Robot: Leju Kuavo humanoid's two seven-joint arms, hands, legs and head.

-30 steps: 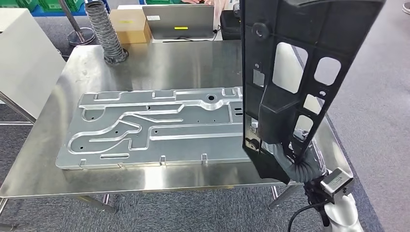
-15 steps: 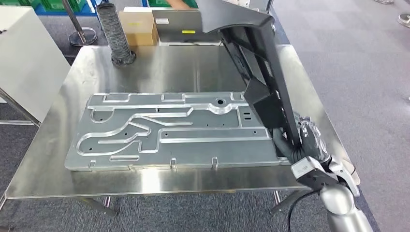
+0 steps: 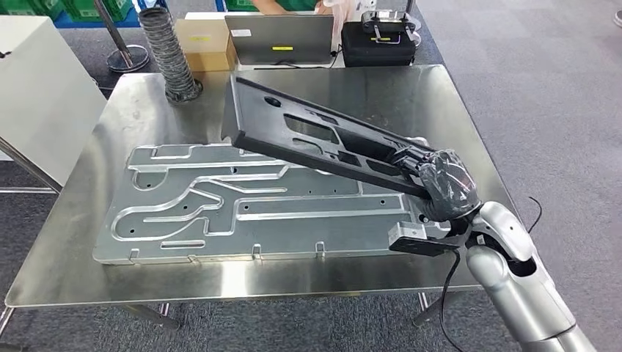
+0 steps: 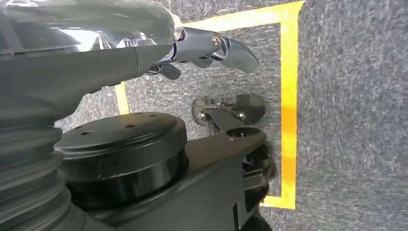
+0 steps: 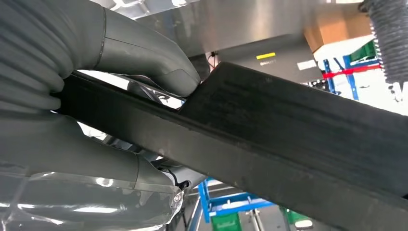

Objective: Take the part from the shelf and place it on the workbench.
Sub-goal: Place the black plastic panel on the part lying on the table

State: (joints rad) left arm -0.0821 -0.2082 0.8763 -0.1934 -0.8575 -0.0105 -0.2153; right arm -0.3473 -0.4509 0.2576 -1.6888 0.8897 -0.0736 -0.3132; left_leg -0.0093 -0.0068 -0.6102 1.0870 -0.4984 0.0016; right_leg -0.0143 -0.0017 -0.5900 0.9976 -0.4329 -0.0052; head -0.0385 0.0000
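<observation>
The fingers [image 5: 144, 72] of the right hand [image 3: 440, 183] are clenched around one end of the long black plastic frame part with cut-out openings [image 3: 308, 136], thumb on one face and the other fingers on the opposite face, as the right wrist view shows close up. From the hand at about 4 o'clock on the stainless steel worktop [image 3: 411, 95], the part slants up toward 11 o'clock, tilted over the large grey stamped metal panel [image 3: 242, 205] lying flat there. Whether the part's far end touches the panel cannot be told. A clear film wraps the hand and blurs its outline.

The left hand [image 4: 207, 48] hangs above grey carpet with yellow tape lines [image 4: 288, 96], fingers loosely curled with nothing in them.

At 11 o'clock on the worktop stands a grey ribbed hose, and at 12 o'clock beyond the worktop stand a cardboard box [image 3: 202, 44] and a black case [image 3: 378, 40].
</observation>
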